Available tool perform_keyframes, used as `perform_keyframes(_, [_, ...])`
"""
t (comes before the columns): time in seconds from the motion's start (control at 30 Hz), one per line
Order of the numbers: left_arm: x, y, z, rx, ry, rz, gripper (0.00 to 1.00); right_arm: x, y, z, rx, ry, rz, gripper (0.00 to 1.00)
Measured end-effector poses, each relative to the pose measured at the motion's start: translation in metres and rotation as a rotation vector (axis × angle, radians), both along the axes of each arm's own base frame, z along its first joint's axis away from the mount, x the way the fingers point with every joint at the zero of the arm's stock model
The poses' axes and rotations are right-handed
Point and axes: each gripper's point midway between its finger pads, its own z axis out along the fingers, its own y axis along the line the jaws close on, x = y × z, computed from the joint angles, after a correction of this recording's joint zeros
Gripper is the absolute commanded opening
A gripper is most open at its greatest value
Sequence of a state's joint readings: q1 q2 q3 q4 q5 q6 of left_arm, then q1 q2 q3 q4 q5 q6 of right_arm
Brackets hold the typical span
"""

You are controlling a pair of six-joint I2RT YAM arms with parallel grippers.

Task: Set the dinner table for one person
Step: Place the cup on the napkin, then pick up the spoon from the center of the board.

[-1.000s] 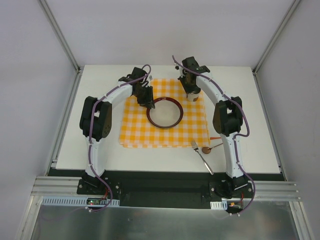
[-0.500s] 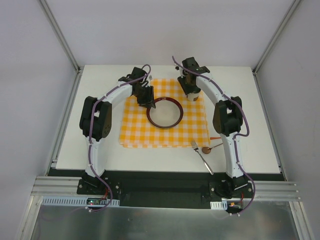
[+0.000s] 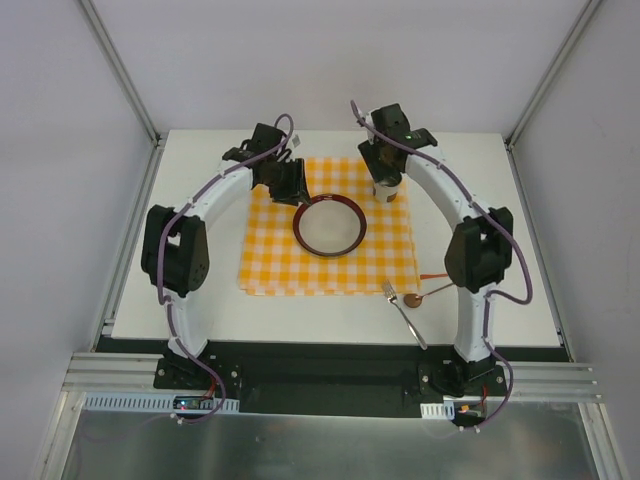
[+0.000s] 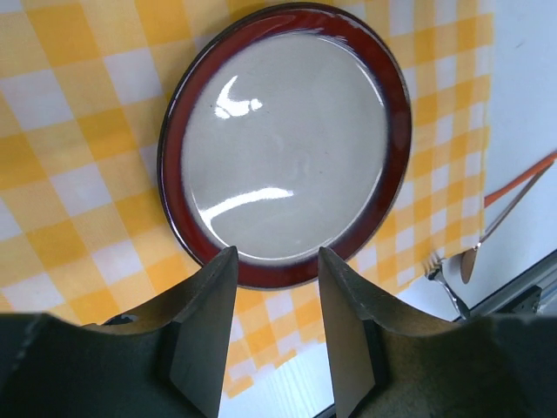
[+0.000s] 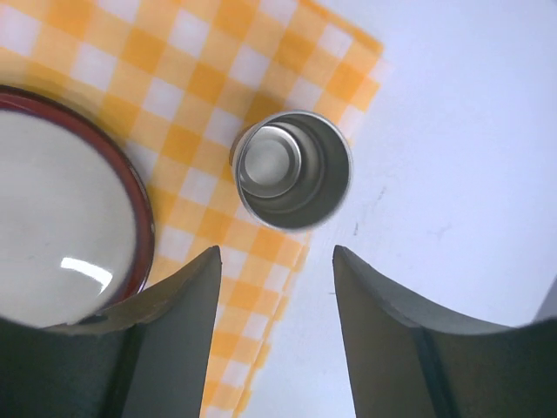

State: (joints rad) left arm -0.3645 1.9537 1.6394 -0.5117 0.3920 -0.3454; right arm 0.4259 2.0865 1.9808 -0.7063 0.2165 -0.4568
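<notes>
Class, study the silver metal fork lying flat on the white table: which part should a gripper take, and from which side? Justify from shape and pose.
I would take the silver metal fork by the near half of its slim handle, from straight above, jaws across it. It lies flat on the white table, and the brown-bowled spoon crowds its tines.

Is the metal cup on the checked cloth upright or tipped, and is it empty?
Upright and empty: the right wrist view looks straight down into the metal cup, showing its round rim and bare shiny bottom.
</notes>
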Motion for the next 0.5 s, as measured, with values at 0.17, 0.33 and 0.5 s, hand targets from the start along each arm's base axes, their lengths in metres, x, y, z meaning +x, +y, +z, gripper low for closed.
perform_keyframes(0.17, [-0.014,0.004,0.038,-0.030,-0.071,-0.004,0.42,-0.025,0.003,0.080,0.080,-0.161,-0.017,0.52])
perform_keyframes(0.33, [-0.032,-0.003,0.052,-0.062,-0.100,-0.036,0.43,-0.057,-0.002,0.098,0.181,-0.203,-0.076,0.32])
perform_keyframes(0.5, [-0.059,-0.012,0.024,-0.068,-0.037,-0.080,0.42,-0.093,-0.007,0.017,0.202,-0.025,-0.153,0.18])
